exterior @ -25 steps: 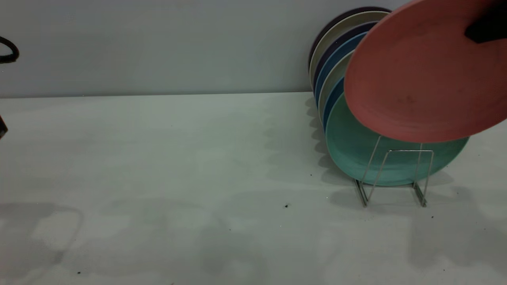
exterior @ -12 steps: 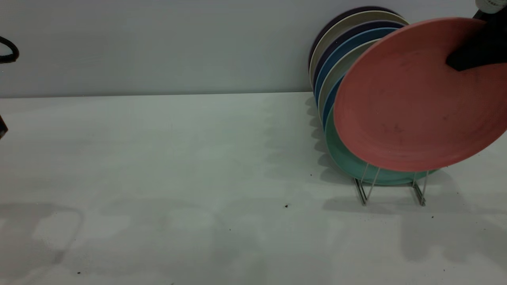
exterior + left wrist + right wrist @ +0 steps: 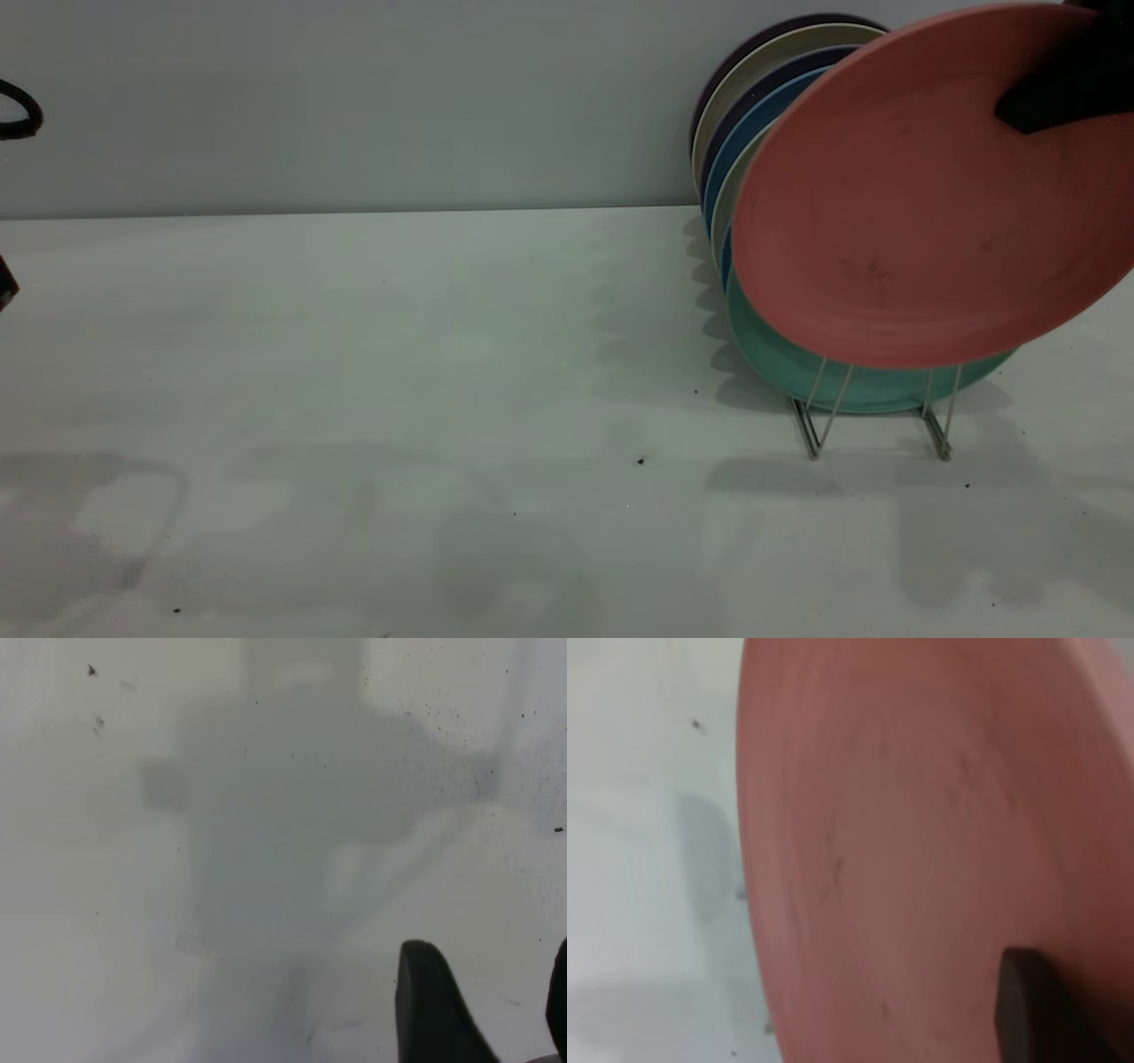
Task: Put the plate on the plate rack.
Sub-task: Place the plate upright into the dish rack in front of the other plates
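The salmon-pink plate point(image 3: 921, 195) hangs tilted at the right, in front of the plates standing in the rack. My right gripper point(image 3: 1019, 111) is shut on its upper right rim; one black finger point(image 3: 1028, 1010) lies on the plate's face point(image 3: 921, 842) in the right wrist view. The plate's lower edge covers the tops of the front loops of the silver wire plate rack point(image 3: 815, 425). I cannot tell whether it touches them. My left gripper point(image 3: 496, 992) is open and empty over bare table, far left.
A mint-green plate point(image 3: 771, 354) stands at the rack's front, with blue, cream and dark plates point(image 3: 735, 115) behind it up to the wall. The white table point(image 3: 399, 354) stretches left of the rack. A dark cable point(image 3: 22, 111) shows at the far left.
The right gripper brought the salmon plate down and left in front of the mint-green plate, then lifted it slightly. The left arm has not moved.
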